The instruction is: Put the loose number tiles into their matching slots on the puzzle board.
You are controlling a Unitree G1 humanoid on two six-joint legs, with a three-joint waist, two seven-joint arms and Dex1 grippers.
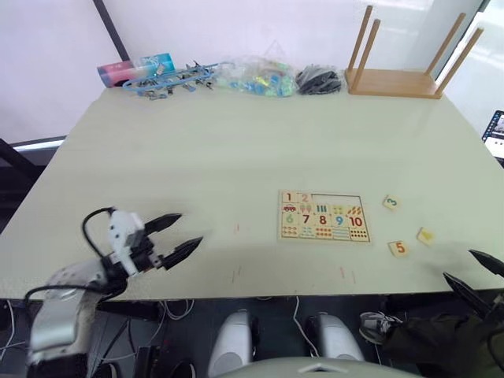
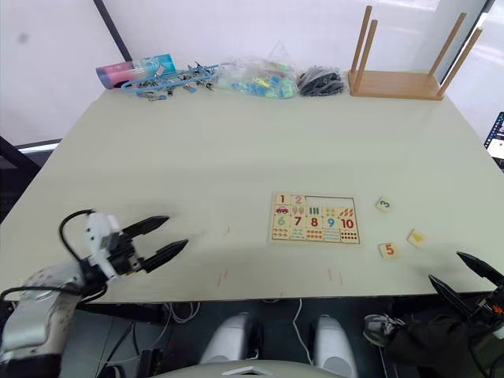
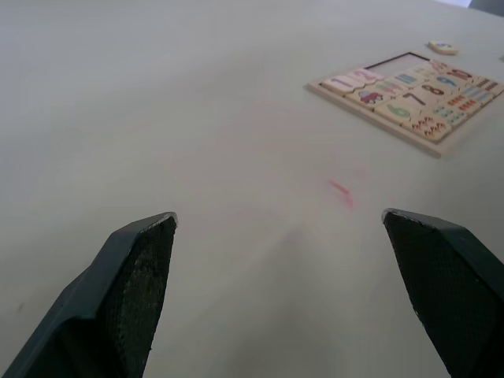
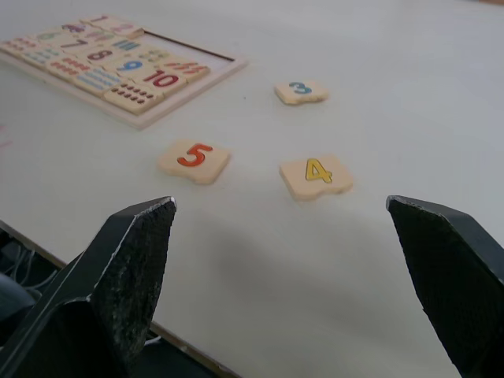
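The puzzle board (image 1: 323,216) lies flat near the table's front, right of centre, with most tiles seated. Its top row has bare slots (image 1: 339,200) right of the 1 and 2. Three loose number tiles lie on the table right of the board: a 3 (image 1: 390,202), an orange 5 (image 1: 398,249) and a yellow 4 (image 1: 426,235). My right gripper (image 1: 459,264) hangs open at the front edge, just short of the 5 (image 4: 194,160) and 4 (image 4: 316,175). Far to the board's left, my left gripper (image 1: 189,228) is open and empty over bare table.
An upturned wooden stool (image 1: 398,79) stands at the back right. Along the back edge lie a pink and blue tube (image 1: 130,69), blue clips (image 1: 173,79), a clear bag of small parts (image 1: 256,79) and a black bundle (image 1: 319,79). The table's front edge is close.
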